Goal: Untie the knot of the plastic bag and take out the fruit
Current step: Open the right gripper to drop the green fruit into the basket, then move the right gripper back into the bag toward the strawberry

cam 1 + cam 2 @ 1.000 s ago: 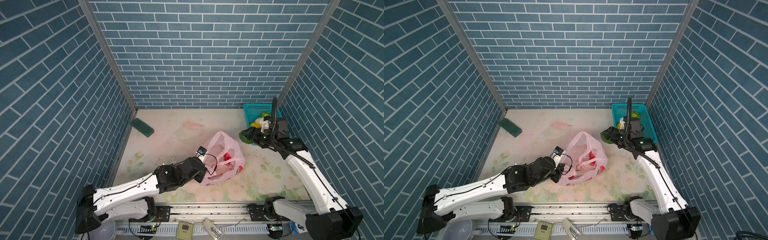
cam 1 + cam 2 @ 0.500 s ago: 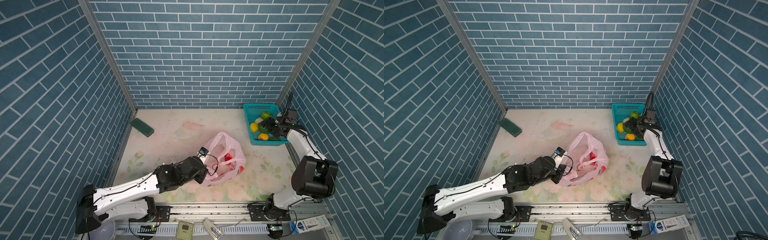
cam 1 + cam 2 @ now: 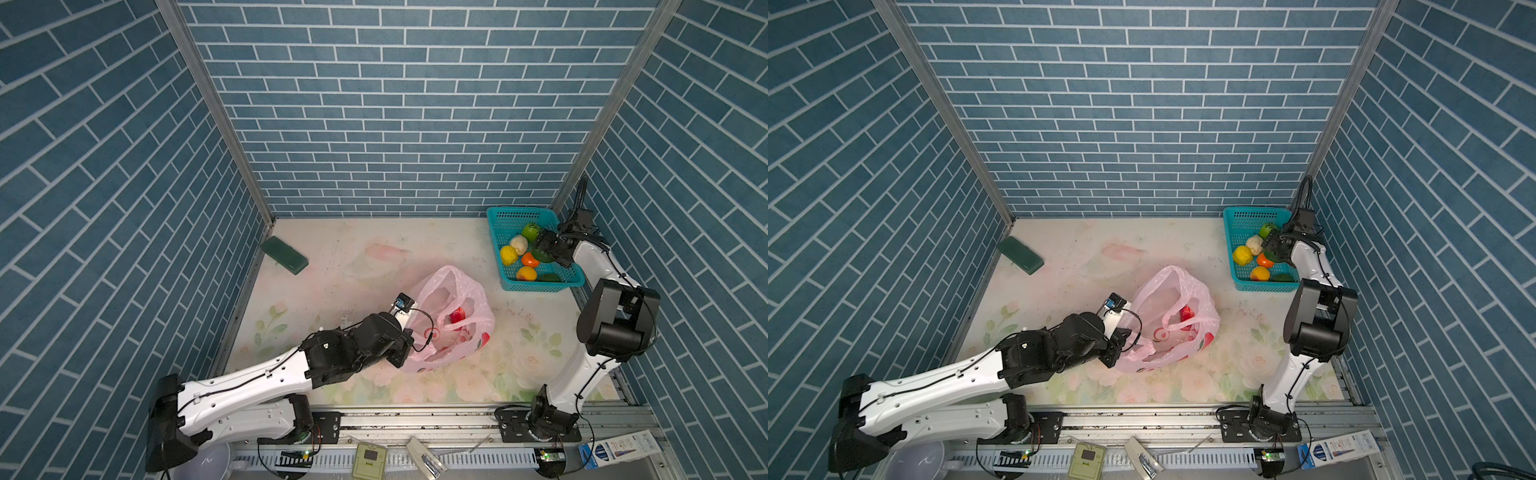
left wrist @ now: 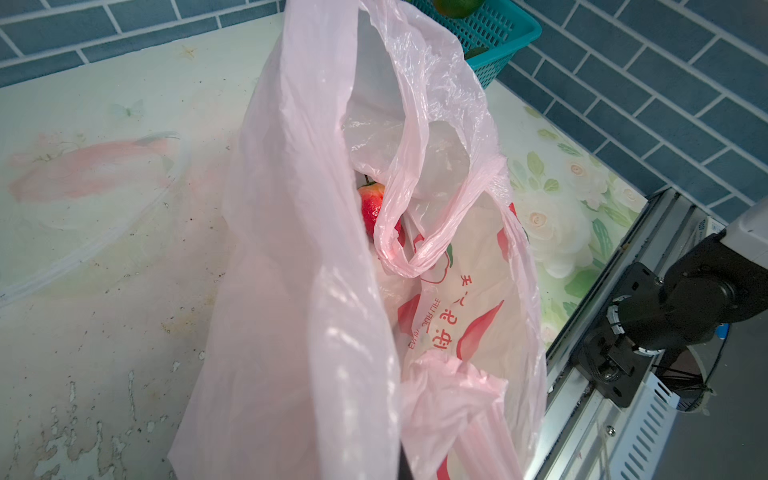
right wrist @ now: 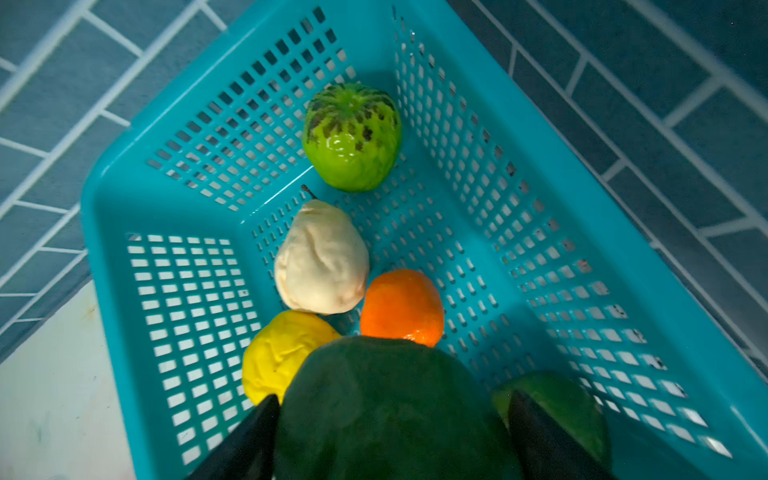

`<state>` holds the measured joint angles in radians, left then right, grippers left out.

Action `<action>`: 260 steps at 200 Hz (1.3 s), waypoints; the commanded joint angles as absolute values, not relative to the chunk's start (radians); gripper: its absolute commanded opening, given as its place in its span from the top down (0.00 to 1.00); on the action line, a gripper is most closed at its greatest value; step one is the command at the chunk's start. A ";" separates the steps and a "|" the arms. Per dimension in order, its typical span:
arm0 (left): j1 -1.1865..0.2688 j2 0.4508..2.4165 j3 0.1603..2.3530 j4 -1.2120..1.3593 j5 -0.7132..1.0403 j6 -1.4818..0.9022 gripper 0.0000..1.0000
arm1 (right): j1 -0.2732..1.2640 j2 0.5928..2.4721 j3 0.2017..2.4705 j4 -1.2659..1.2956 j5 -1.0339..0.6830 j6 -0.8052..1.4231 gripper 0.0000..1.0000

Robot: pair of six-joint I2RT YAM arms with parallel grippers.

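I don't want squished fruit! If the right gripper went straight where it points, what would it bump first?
The right gripper has a dark green fruit between its jaws; that would likely bump the orange fruit in the teal basket first. Depth is unclear.

Robot lab test booth: brick-print wall panels (image 3: 395, 104), flowered tabletop (image 3: 357, 245), aluminium mounting rail (image 3: 415, 419).

Right gripper (image 5: 392, 401) with the dark green fruit (image 5: 374, 419) between its jaws has moved from beside the pink bag (image 3: 469, 299) to over the teal basket (image 3: 540, 286). The right arm (image 3: 615, 324) has gone from stretched out to folded back, elbow raised.
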<state>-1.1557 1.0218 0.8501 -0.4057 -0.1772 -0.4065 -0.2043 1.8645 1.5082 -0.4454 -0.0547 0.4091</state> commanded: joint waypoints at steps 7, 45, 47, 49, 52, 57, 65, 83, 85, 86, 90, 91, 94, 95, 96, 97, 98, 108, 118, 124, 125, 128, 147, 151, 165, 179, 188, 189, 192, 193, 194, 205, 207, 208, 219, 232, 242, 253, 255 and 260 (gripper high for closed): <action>-1.146 1.008 0.843 -0.410 -0.168 -0.390 1.00 | -0.208 1.864 1.551 -0.489 0.001 0.363 0.10; -1.140 1.019 0.852 -0.407 -0.151 -0.379 1.00 | -0.209 1.833 1.543 -0.503 -0.003 0.351 0.08; -1.140 1.020 0.853 -0.407 -0.151 -0.379 1.00 | -0.209 1.830 1.541 -0.503 -0.005 0.351 0.08; -1.140 1.020 0.853 -0.407 -0.150 -0.379 1.00 | -0.208 1.828 1.540 -0.503 -0.007 0.351 0.08; -1.140 1.020 0.854 -0.407 -0.150 -0.378 1.00 | -0.207 1.824 1.539 -0.505 -0.010 0.351 0.08; -1.139 1.020 0.856 -0.407 -0.148 -0.375 1.00 | -0.207 1.816 1.535 -0.508 -0.019 0.351 0.08; -1.139 1.023 0.857 -0.407 -0.148 -0.374 1.00 | -0.203 1.801 1.527 -0.514 -0.031 0.353 0.08; -1.137 1.023 0.861 -0.407 -0.147 -0.371 1.00 | -0.186 1.751 1.502 -0.534 -0.065 0.357 0.08; -1.138 1.023 0.862 -0.407 -0.148 -0.370 1.00 | -0.184 1.744 1.499 -0.538 -0.070 0.357 0.08; -1.137 1.023 0.862 -0.407 -0.149 -0.370 1.00 | -0.182 1.740 1.498 -0.539 -0.072 0.357 0.08; -1.138 1.020 0.863 -0.406 -0.149 -0.370 1.00 | -0.175 1.727 1.491 -0.546 -0.080 0.357 0.08; -1.138 1.020 0.863 -0.405 -0.149 -0.370 1.00 | -0.173 1.723 1.488 -0.548 -0.081 0.357 0.08; -1.138 1.020 0.864 -0.405 -0.150 -0.368 1.00 | -0.169 1.713 1.484 -0.554 -0.081 0.358 0.08; -1.137 1.020 0.864 -0.404 -0.150 -0.368 1.00 | -0.167 1.709 1.484 -0.557 -0.081 0.358 0.08; -1.138 1.020 0.864 -0.404 -0.149 -0.368 1.00 | -0.166 1.706 1.483 -0.558 -0.081 0.359 0.08; -1.138 1.020 0.864 -0.403 -0.149 -0.368 1.00 | -0.163 1.703 1.480 -0.560 -0.081 0.359 0.08; -1.137 1.020 0.864 -0.402 -0.150 -0.368 1.00 | -0.160 1.698 1.479 -0.563 -0.096 0.360 0.08; -1.138 1.019 0.864 -0.395 -0.151 -0.365 1.00 | -0.136 1.660 1.461 -0.587 -0.131 0.363 0.08; -1.138 1.017 0.862 -0.386 -0.152 -0.364 1.00 | -0.104 1.617 1.444 -0.617 -0.154 0.367 0.09; -1.138 1.017 0.862 -0.380 -0.151 -0.363 1.00 | -0.083 1.592 1.433 -0.635 -0.166 0.371 0.09; -1.138 1.017 0.862 -0.379 -0.151 -0.363 1.00 | -0.078 1.588 1.432 -0.638 -0.167 0.371 0.09; -1.138 1.017 0.862 -0.377 -0.151 -0.362 1.00 | -0.068 1.574 1.426 -0.648 -0.172 0.374 0.09; -1.137 1.017 0.864 -0.364 -0.150 -0.357 1.00 | 0.007 1.494 1.390 -0.701 -0.218 0.403 0.09; -1.138 1.014 0.864 -0.362 -0.149 -0.356 1.00 | 0.026 1.480 1.381 -0.716 -0.224 0.410 0.09; -1.138 1.012 0.864 -0.353 -0.150 -0.352 1.00 | 0.101 1.410 1.352 -0.751 -0.245 0.440 0.10; -1.137 1.010 0.865 -0.345 -0.151 -0.347 1.00 | 0.178 1.344 1.320 -0.778 -0.256 0.484 0.10; -1.138 1.010 0.865 -0.339 -0.152 -0.345 1.00 | 0.228 1.302 1.299 -0.785 -0.265 0.514 0.10; -1.138 1.011 0.865 -0.338 -0.153 -0.345 1.00 | 0.233 1.297 1.297 -0.786 -0.266 0.517 0.10; -1.137 1.011 0.865 -0.336 -0.151 -0.344 1.00 | 0.251 1.285 1.289 -0.787 -0.268 0.527 0.10; -1.137 1.011 0.865 -0.336 -0.152 -0.343 1.00 | 0.256 1.281 1.286 -0.788 -0.268 0.531 0.10; -1.138 1.011 0.865 -0.335 -0.153 -0.343 1.00 | 0.263 1.277 1.284 -0.789 -0.268 0.536 0.10; -1.138 1.012 0.865 -0.329 -0.150 -0.341 1.00 | 0.330 1.234 1.257 -0.788 -0.266 0.577 0.10; -1.137 1.012 0.865 -0.328 -0.149 -0.341 1.00 | 0.343 1.227 1.253 -0.788 -0.265 0.584 0.11; -1.137 1.011 0.865 -0.327 -0.148 -0.342 1.00 | 0.350 1.225 1.251 -0.788 -0.264 0.589 0.11; -1.138 1.012 0.869 -0.325 -0.147 -0.338 1.00 | 0.422 1.193 1.228 -0.786 -0.247 0.631 0.11; -1.137 1.011 0.874 -0.328 -0.147 -0.337 1.00 | 0.506 1.163 1.205 -0.780 -0.213 0.680 0.11; -1.137 1.011 0.874 -0.330 -0.147 -0.335 1.00 | 0.564 1.148 1.189 -0.771 -0.197 0.714 0.11; -1.137 1.008 0.874 -0.331 -0.149 -0.335 1.00 | 0.621 1.139 1.173 -0.762 -0.174 0.747 0.11; -1.138 1.008 0.873 -0.331 -0.150 -0.336 1.00 | 0.632 1.138 1.170 -0.760 -0.171 0.750 0.11; -1.138 1.007 0.871 -0.331 -0.150 -0.336 1.00 | 0.655 1.135 1.161 -0.753 -0.160 0.763 0.11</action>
